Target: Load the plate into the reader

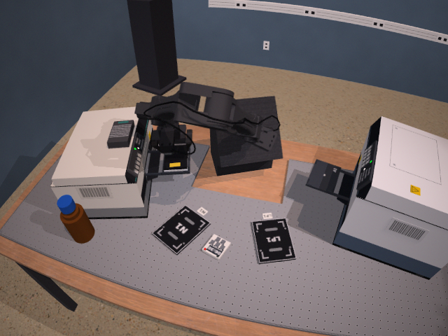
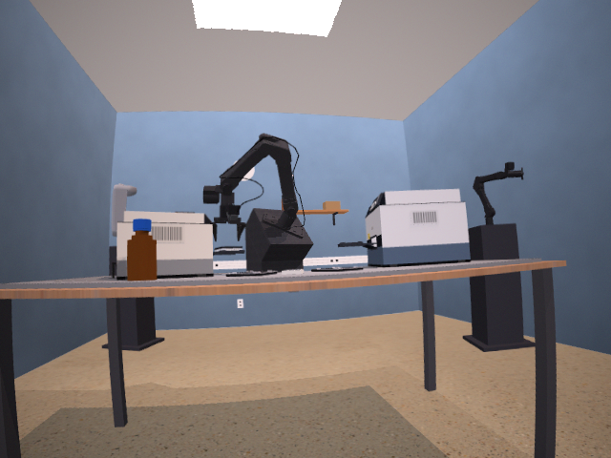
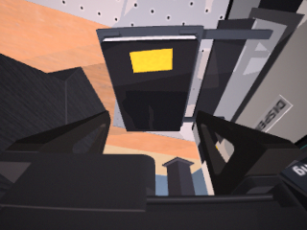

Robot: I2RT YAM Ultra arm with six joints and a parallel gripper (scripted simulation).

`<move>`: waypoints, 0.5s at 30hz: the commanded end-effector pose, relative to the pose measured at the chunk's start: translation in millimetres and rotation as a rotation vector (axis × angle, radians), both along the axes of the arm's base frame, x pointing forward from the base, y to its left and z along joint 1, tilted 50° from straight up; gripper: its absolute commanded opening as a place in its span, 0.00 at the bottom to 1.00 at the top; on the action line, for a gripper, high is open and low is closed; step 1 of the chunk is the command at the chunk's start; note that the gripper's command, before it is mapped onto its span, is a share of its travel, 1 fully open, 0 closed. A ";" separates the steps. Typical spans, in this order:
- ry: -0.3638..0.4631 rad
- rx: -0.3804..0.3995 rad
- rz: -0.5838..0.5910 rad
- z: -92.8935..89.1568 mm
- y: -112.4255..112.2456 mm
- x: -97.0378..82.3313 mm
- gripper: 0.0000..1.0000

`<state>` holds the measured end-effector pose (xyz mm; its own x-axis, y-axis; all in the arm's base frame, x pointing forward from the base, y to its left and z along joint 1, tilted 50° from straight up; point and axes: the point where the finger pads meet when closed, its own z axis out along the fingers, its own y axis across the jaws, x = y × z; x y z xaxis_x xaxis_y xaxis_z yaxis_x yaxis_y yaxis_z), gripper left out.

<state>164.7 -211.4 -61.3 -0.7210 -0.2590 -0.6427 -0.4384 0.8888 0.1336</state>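
My gripper (image 2: pixel 227 237) (image 3: pixel 153 115) is open and empty, pointing down above the dispenser's stage (image 1: pixel 166 174) (image 3: pixel 149 33). A black lid (image 1: pixel 174 164) (image 3: pixel 115 57) with a yellow label lies on that stage. A thin white edge shows along its far side in the wrist view; the plate under it is otherwise hidden, and well A1 cannot be seen. The lid appears between and beyond the fingertips in the wrist view, not touched. LP1 (image 1: pixel 262 239) and N1 (image 1: pixel 164 230) are bare black positions. The reader's stage (image 1: pixel 322 177) (image 2: pixel 352 244) is extended and empty.
The dispenser (image 1: pixel 97 155) (image 2: pixel 170 246) stands close beside the gripper, and the arm's dark base block (image 1: pixel 246 159) on the other side. The blue-capped brown bottle (image 1: pixel 80 227) (image 2: pixel 141 259) stands upright in front of the dispenser. A small white card (image 1: pixel 216 246) lies between N1 and LP1. The reader (image 1: pixel 394 202) (image 2: pixel 424 231) is at right.
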 end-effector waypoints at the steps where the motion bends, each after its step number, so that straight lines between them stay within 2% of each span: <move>1: -0.131 0.013 0.011 8.5 -9.0 -7.2 1.00; 4: -0.175 0.042 -0.026 9.1 -9.8 -11.1 1.00; 10: -0.176 0.038 -0.021 10.0 -9.8 -10.0 1.00; 11: -0.180 0.006 -0.020 17.0 -15.4 -9.8 1.00; 13: -0.180 0.006 -0.021 17.0 -15.5 -9.9 1.00; 14: -0.166 0.037 -0.017 9.6 -5.2 -10.4 1.00; 15: -0.166 0.037 -0.017 9.6 -5.2 -10.4 1.00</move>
